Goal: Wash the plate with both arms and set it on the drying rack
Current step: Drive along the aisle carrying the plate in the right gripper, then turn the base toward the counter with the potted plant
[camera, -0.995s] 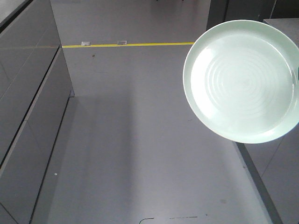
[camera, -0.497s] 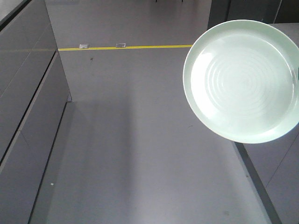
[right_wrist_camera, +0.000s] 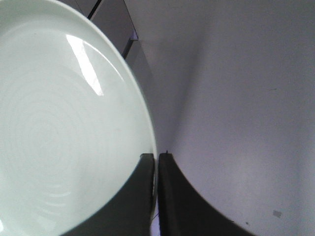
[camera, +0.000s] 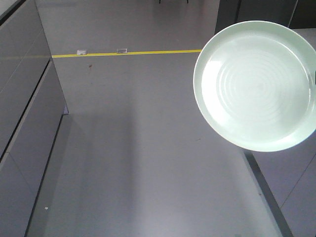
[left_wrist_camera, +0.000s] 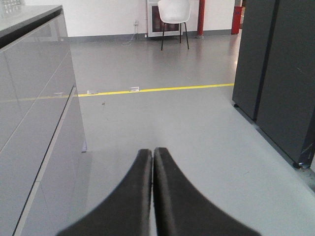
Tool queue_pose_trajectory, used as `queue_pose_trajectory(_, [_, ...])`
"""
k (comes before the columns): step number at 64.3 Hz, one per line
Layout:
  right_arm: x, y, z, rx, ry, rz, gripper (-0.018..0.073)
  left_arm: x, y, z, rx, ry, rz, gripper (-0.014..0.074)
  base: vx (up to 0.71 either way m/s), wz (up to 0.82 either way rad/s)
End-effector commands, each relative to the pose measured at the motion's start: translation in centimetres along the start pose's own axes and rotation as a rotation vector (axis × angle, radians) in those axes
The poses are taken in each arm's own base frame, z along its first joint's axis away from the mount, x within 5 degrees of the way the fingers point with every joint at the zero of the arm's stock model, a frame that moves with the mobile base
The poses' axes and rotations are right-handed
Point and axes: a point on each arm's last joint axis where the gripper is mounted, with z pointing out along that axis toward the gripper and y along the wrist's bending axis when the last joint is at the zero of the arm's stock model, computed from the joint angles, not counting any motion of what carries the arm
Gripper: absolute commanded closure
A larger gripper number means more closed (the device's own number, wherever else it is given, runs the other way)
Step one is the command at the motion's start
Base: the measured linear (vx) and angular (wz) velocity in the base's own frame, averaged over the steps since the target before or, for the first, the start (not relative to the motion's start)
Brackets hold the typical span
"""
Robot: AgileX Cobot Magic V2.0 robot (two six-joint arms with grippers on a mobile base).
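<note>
**Inspector:** Starting with the front-facing view, where is the round pale mint-green plate [camera: 254, 84]?

**Assessor:** Aloft over the grey floor. It is nearer the camera than the yellow tape line [camera: 133, 51] and off that line's right end. Its ringed face is tilted toward the lens. No gripper shows in this view.

**Inspector:** Left wrist view?

**Assessor:** The black left gripper [left_wrist_camera: 153, 151] has its fingers pressed together with nothing between them. It is held roughly level and aimed across the floor at the yellow line. A white chair [left_wrist_camera: 173, 12] stands beyond that line.

**Inspector:** Right wrist view?

**Assessor:** The black right gripper [right_wrist_camera: 156, 156] is clamped on the plate's [right_wrist_camera: 59, 123] raised rim, which runs into the slit between the fingers. The disc spreads away to one side of them. The yellow line is out of this frame.

**Inspector:** Handling?

**Assessor:** In my judgement it is stiff, glossy glazed ware, slippery once wet, and it would break if dropped on this hard floor. A pinch at one edge leaves the plate's weight hanging out from the fingers. The rim is the only sound hold, so the idle left gripper should take the opposite rim. No sink or drying rack is visible in any view.
</note>
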Motion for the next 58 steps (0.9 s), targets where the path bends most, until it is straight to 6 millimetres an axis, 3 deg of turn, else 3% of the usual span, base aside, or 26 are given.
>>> queue_pose_trajectory(1, [-0.92, 0.66, -0.94, -0.001, -0.089, -0.010, 0.0566, -0.15, -0.12, 0.01, 0.020, -0.069, -0.007, 0.0603, 0.13, -0.12])
queue_pose_trajectory(58, [-0.92, 0.66, -0.94, -0.001, -0.089, -0.010, 0.0566, -0.15, -0.12, 0.01, 0.020, -0.069, -0.007, 0.0603, 0.11, -0.17])
